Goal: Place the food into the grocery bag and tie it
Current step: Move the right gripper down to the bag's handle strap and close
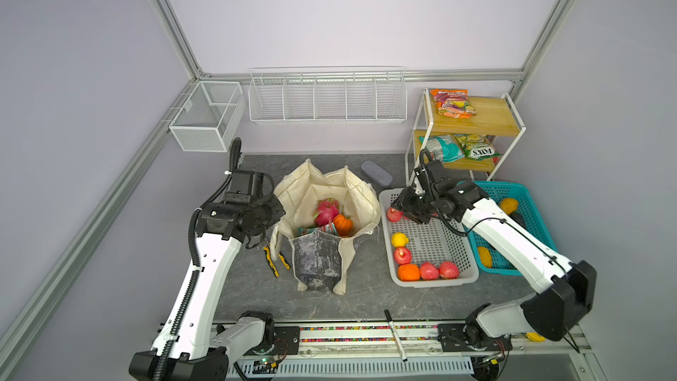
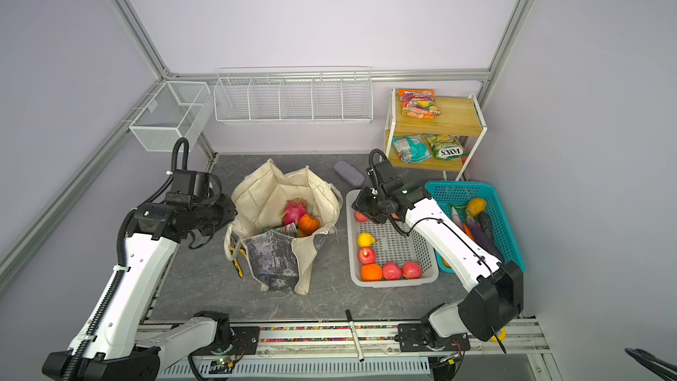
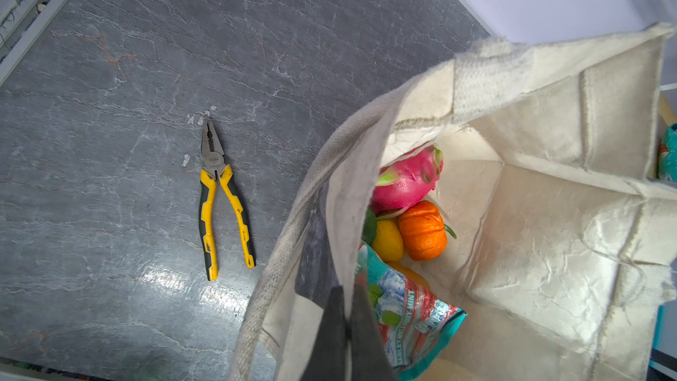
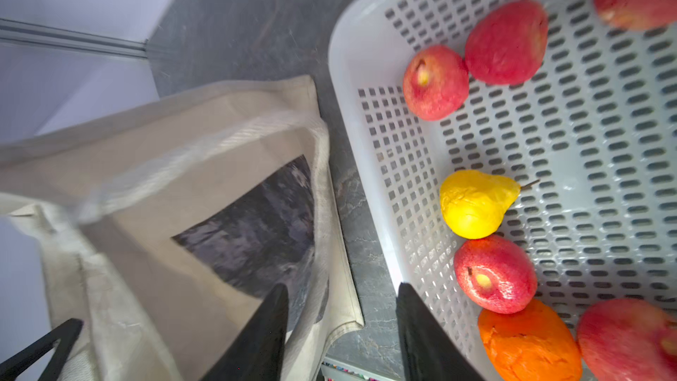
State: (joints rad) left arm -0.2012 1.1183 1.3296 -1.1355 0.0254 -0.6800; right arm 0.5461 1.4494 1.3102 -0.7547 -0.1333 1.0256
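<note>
My left gripper (image 3: 346, 296) is pinched fully together on the rim of the grocery bag (image 3: 549, 221), with a strip of coarse cream canvas caught between its black fingers (image 3: 329, 339). The bag stands floppy and creased near the middle of the desk (image 1: 256, 295). Its mouth gapes upward and its grey-black marbled panel (image 1: 317, 254) faces the desk's front edge. A ribbed webbing handle (image 3: 293, 236) hangs down the side nearest my left arm. Inside lie a scaly pink dragon fruit (image 3: 406, 181), a ribbed orange pumpkin (image 3: 421, 230), a smooth yellow fruit (image 3: 387, 241) and a crinkly teal snack packet (image 3: 414, 320), which slumps against the panel wall.

My right gripper (image 4: 340, 309) has its jaws parted with nothing between them. It hangs over the far corner, on the bag's side, of the white basket (image 1: 388, 254), which sits just to the right of the bag. The basket is hard plastic, with slots punched through its floor and walls. On its floor rest matte red apples (image 4: 505, 42), a wrinkled orange (image 4: 527, 342) and a yellow pear (image 4: 472, 203). The pear lies on its side with its stem pointing toward the basket's middle.
</note>
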